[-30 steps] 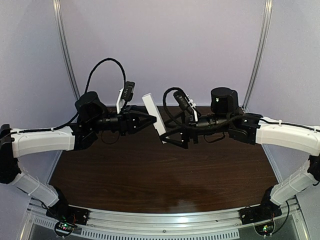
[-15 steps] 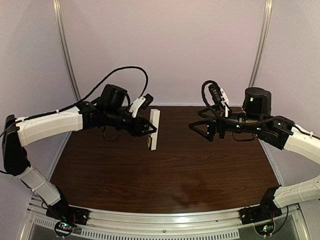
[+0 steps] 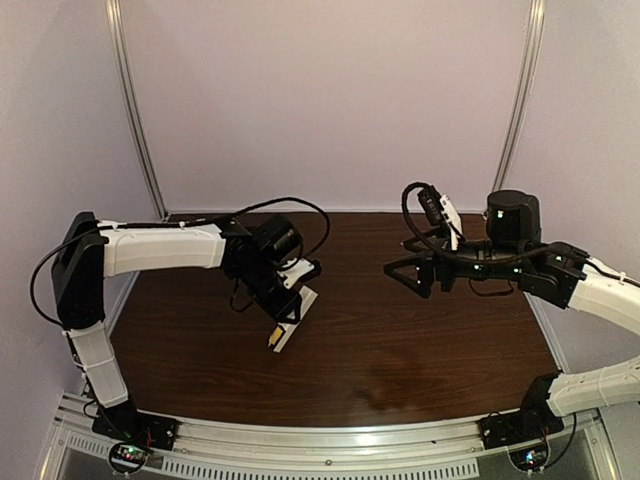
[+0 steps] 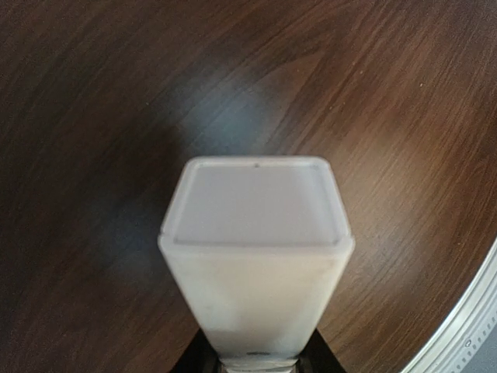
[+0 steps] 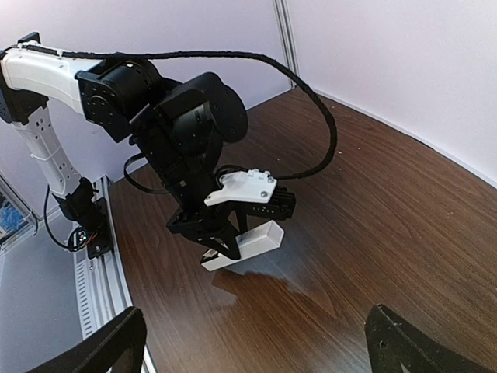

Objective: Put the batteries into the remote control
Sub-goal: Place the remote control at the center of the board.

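Lowered since 1 second ago, left gripper (image 3: pixel 284 318) tips the remote (image 3: pixel 291 322) down near the table (image 3: pixel 400 360).
Its jaws clamp the remote; right gripper (image 3: pixel 405 278) hangs wide apart, empty. Batteries unseen, loading unconfirmed.

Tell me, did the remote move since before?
Yes. In the top view the remote, held by the left pincer, came down and nearer the front rail, and is now close to the table.
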### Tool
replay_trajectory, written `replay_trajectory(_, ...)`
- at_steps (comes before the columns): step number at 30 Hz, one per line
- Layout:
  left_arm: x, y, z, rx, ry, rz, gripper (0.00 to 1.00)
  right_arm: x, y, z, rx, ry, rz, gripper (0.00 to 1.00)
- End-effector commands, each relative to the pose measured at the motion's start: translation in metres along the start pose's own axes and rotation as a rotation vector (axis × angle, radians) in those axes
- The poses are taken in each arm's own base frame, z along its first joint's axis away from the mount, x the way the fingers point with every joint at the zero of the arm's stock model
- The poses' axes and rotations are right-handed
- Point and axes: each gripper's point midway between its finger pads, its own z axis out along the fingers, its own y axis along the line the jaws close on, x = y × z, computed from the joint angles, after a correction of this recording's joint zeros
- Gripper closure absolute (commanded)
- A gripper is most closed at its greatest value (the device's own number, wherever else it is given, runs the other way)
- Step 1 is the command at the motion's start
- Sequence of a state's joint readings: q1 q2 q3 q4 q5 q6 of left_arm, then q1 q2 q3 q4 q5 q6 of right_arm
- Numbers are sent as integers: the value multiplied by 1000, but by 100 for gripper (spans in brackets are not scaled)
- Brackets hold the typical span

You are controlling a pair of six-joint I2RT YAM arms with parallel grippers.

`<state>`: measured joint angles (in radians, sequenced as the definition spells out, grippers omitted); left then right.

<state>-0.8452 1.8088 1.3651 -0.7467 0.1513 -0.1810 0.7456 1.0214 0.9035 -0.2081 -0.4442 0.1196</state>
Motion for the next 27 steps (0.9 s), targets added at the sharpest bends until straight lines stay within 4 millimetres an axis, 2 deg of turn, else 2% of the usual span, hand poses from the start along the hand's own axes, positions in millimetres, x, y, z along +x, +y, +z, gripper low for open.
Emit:
replay_trajectory(1, 8, 0, 13, -35, 96, 31, 100, 7, -5, -4, 25, 12, 9, 0)
replay_trajectory(10, 15, -14, 46, -52, 211, 80, 100, 12, -9, -7, 36, 15, 17, 0)
replay_trajectory(21, 21, -20, 81, -93, 293, 112, 100, 15, -13, -8, 43, 21, 19, 0)
replay_trajectory(27, 23, -23, 92, -92, 309, 121, 98, 19, -16, -8, 47, 27, 24, 0)
